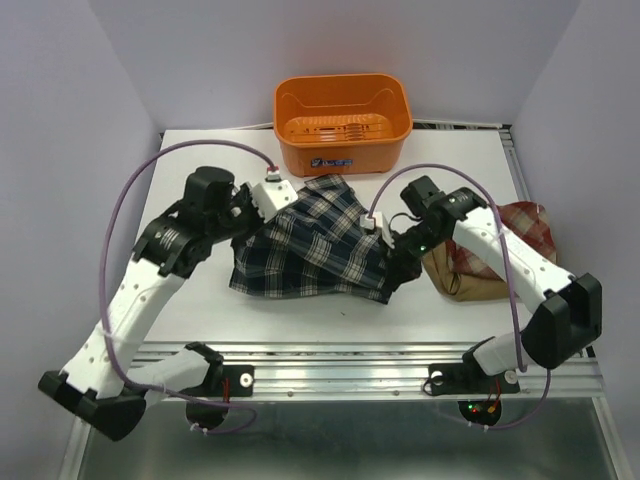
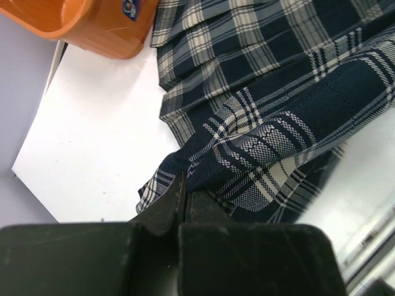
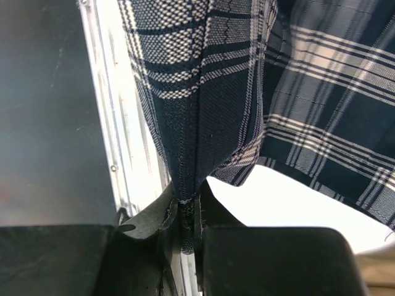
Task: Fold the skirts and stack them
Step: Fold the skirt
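The left jaws are pressed shut on a fold at the edge of the navy-green-white plaid skirt (image 2: 278, 123), the cloth bunched just past their tips. The right jaws are likewise clamped on the same skirt, a ridge of its fabric running straight out from between them and hanging in the wrist view.

From above, the left arm (image 1: 160, 260) reaches in at the skirt's left side and the right arm (image 1: 500, 250) at its right side, with the skirt spread loosely and rumpled between them at the middle of the white surface (image 1: 450, 160). Its far edge lies just before the orange basket (image 1: 345, 150).

The basket stands upright at the far edge of the surface, behind the plaid skirt. Its slotted floor is in plain view, and a blue label sits on its near wall.

At the right of the surface, partly behind the right arm, the tan skirt (image 1: 470, 280) lies in a crumpled heap. The red-and-white plaid skirt (image 1: 528, 225) touches it on its far right side. Both lie outside the basket, apart from the navy skirt.
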